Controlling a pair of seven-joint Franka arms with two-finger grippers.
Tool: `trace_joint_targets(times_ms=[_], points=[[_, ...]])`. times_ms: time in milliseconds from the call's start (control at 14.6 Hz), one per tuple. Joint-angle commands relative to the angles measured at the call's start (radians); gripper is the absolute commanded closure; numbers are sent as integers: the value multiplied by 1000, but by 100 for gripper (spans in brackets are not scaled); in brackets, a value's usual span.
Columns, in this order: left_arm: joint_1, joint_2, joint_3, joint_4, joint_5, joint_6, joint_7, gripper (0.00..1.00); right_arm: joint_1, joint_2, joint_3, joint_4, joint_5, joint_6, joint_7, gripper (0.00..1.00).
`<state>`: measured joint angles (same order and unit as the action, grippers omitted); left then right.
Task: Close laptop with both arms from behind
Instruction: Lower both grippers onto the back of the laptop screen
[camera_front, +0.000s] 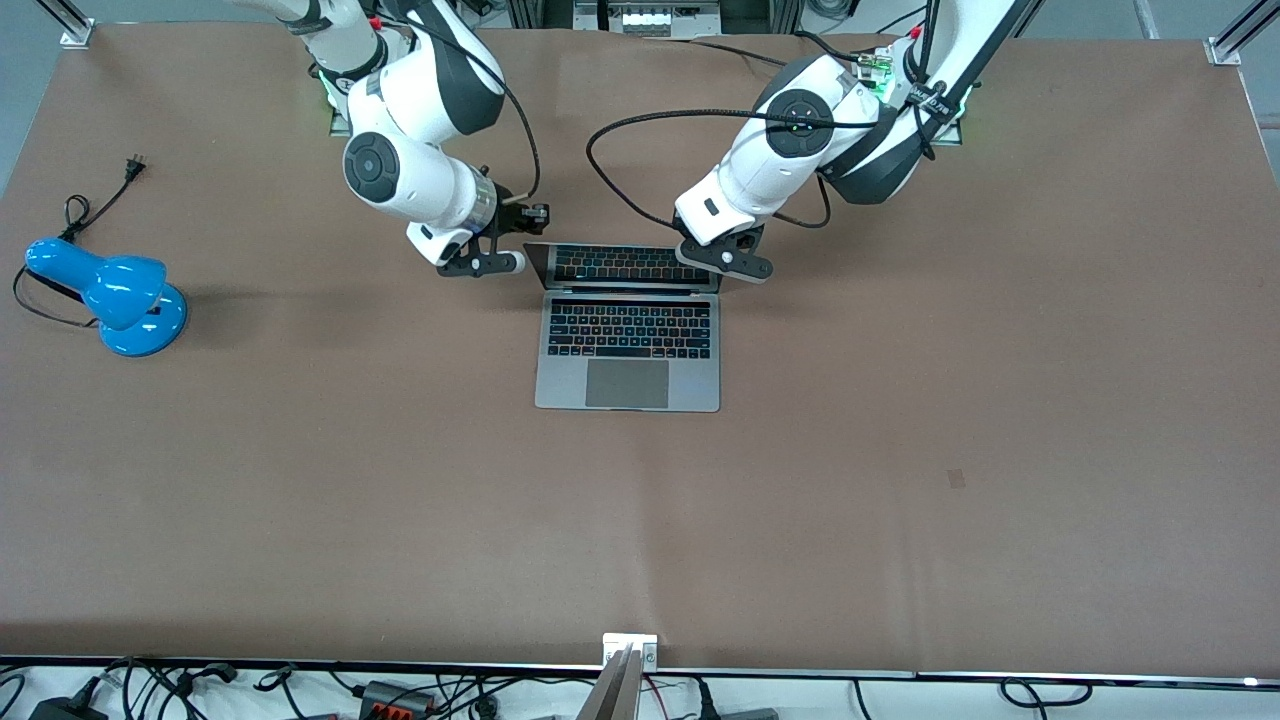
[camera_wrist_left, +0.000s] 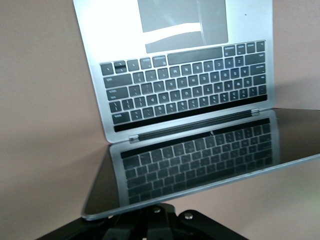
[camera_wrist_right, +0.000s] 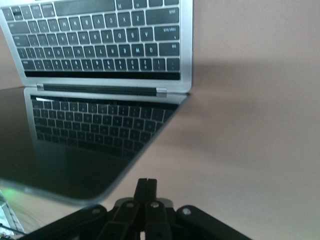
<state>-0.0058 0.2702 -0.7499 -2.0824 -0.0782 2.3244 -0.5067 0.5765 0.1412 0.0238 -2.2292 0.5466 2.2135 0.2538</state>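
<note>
The silver-grey laptop (camera_front: 628, 340) lies open in the middle of the table, its dark screen (camera_front: 620, 265) leaning back toward the arms' bases. My left gripper (camera_front: 735, 265) is shut and sits at the lid's top corner toward the left arm's end. In the left wrist view the lid's top edge (camera_wrist_left: 200, 187) lies right over that gripper (camera_wrist_left: 150, 212) and hides its fingertips. My right gripper (camera_front: 500, 262) is shut and empty beside the lid's other top corner. In the right wrist view its gripper (camera_wrist_right: 147, 184) is just clear of the lid's rounded corner (camera_wrist_right: 107, 192).
A blue desk lamp (camera_front: 110, 290) with a black cord (camera_front: 95, 205) lies at the right arm's end of the table. Cables hang along the table's edge nearest the front camera.
</note>
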Motion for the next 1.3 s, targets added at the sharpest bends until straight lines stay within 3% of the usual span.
trace_joint_targets(times_ms=[0,478,751,1024,1229], points=[[10,18,0,10,49,38,-9,99,-3,61,-2,68,26,5,-14,100],[10,47,29,36,54,105,5,99,-27,185,-10,200,26,-6,-13,100],[10,125,44,80,167,128,-1,99,-41,213,-8,233,26,-6,-19,100],[4,207,60,137,178,168,-1,99,-52,273,-10,272,26,-6,-22,100],[-6,273,92,139,178,289,4,99,-70,336,-8,299,22,-11,-34,100]])
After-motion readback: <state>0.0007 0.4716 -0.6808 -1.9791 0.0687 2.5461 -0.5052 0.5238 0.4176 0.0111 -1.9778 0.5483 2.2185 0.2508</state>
